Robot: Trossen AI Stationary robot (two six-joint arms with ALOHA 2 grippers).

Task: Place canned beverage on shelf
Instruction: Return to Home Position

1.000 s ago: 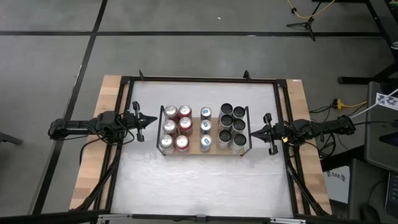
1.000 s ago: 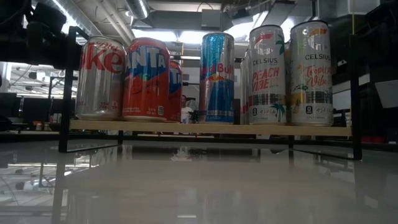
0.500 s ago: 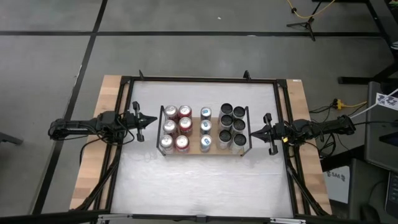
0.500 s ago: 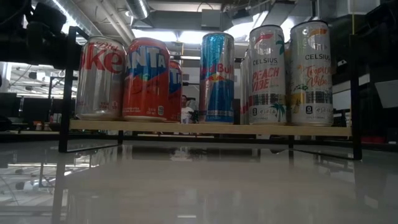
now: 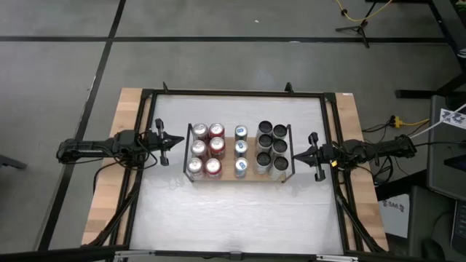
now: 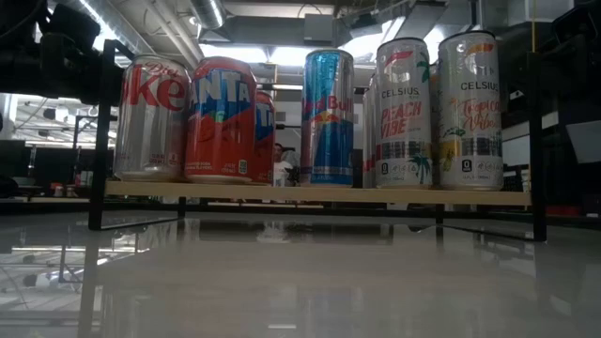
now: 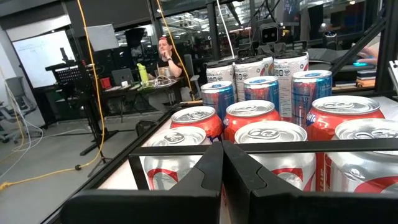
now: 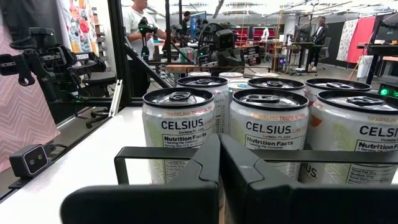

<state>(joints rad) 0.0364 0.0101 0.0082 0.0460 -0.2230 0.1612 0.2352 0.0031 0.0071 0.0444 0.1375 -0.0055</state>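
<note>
Showing the shelving job near its end: every canned beverage in view stood upright on the shelf [image 5: 228, 151], which lay at the middle of the white surface [image 5: 233, 215]. Red and silver soda cans [image 5: 216, 145] filled the shelf's 9 o'clock end, blue cans [image 5: 241, 149] formed one file at its middle, and white cans [image 5: 265, 140] packed the 3 o'clock end. The left end effector [image 5: 180, 140] hung just off the shelf at 9 o'clock, and the right end effector [image 5: 293, 154] just off it at 3 o'clock. Both were closed on nothing and clear of the cans. Placing therefore appeared complete, with at most the parking of the arms left to do. Only the high view gave the full layout of files and both arms at once. The low view gave the lettering on the Fanta can [image 6: 221, 122], the Red Bull can [image 6: 329, 117] and the Celsius cans [image 6: 404, 113]. It also showed the board raised off the surface on thin black legs. The wrist views showed each pair of fingers [image 7: 202, 180] pressed tip to tip, a black rail [image 7: 298, 146] between them and the nearest cans, and a person [image 7: 165, 57] seated in the room beyond.
</note>
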